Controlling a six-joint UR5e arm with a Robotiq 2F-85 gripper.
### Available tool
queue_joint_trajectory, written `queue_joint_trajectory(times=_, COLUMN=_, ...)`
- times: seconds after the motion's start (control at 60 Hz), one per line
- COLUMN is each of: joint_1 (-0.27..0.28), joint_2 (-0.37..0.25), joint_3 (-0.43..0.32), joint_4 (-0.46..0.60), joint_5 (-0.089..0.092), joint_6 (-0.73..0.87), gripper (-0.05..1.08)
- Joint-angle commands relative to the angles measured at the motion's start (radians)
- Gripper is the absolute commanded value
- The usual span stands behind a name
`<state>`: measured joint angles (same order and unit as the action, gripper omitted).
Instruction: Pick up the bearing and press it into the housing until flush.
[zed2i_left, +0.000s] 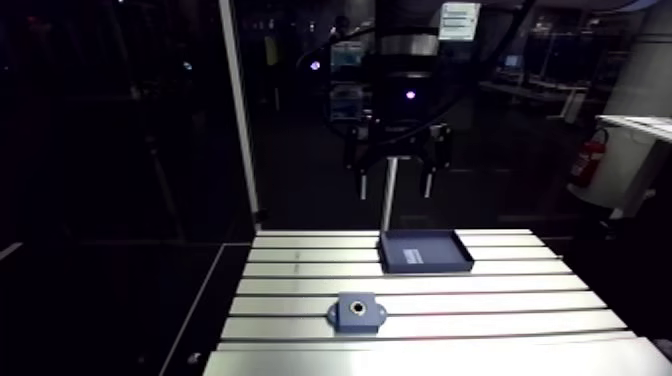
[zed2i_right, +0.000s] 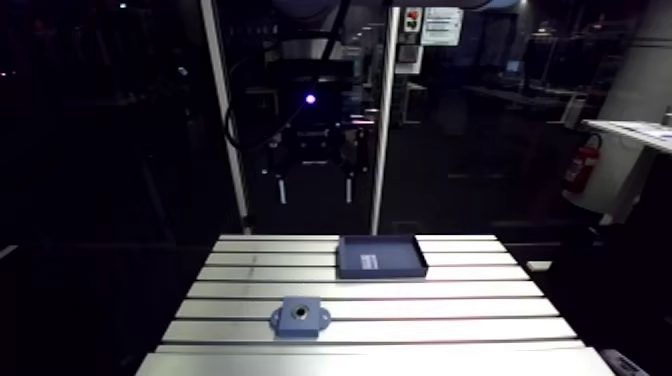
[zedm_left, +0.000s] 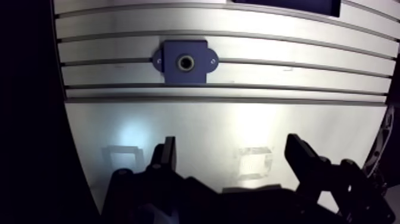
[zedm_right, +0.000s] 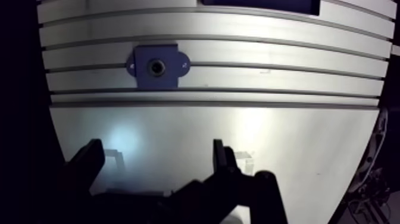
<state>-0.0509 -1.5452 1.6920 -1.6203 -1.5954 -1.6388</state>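
The blue housing (zed2i_left: 356, 312) lies flat on the slotted table, its round bore facing up. In the wrist view the housing (zedm_left: 185, 61) sits well ahead of the gripper (zedm_left: 232, 146), which is open with nothing between its fingers. In the arm view the gripper (zed2i_left: 396, 185) hangs high above the table's near, smooth part, in front of the dark blue tray (zed2i_left: 424, 251). A pale patch (zed2i_left: 413, 257) lies on the tray floor; I cannot tell whether it is the bearing. No loose bearing shows clearly anywhere.
A white upright post (zed2i_left: 389, 195) stands at the table's far edge just behind the tray. Another pale post (zed2i_left: 240, 110) rises at the far left corner. Bare aluminium (zedm_left: 238, 119) stretches under the gripper.
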Motion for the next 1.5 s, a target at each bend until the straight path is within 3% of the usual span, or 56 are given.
queue_joint_trajectory(times=0.017, joint_1=-0.069, joint_2=-0.017, joint_3=-0.058, joint_4=0.007, joint_5=0.004, joint_6=-0.012, gripper=0.01)
queue_joint_trajectory(times=0.417, joint_1=-0.061, joint_2=-0.016, joint_3=-0.100, joint_4=0.044, joint_5=0.025, joint_6=-0.034, gripper=0.01)
queue_joint_trajectory(times=1.083, joint_1=-0.063, joint_2=-0.006, joint_3=-0.140, joint_4=0.098, joint_5=0.019, joint_6=-0.036, gripper=0.01)
queue_joint_trajectory(times=1.5, joint_1=-0.061, joint_2=-0.006, joint_3=-0.134, joint_4=0.095, joint_5=0.027, joint_6=-0.036, gripper=0.01)
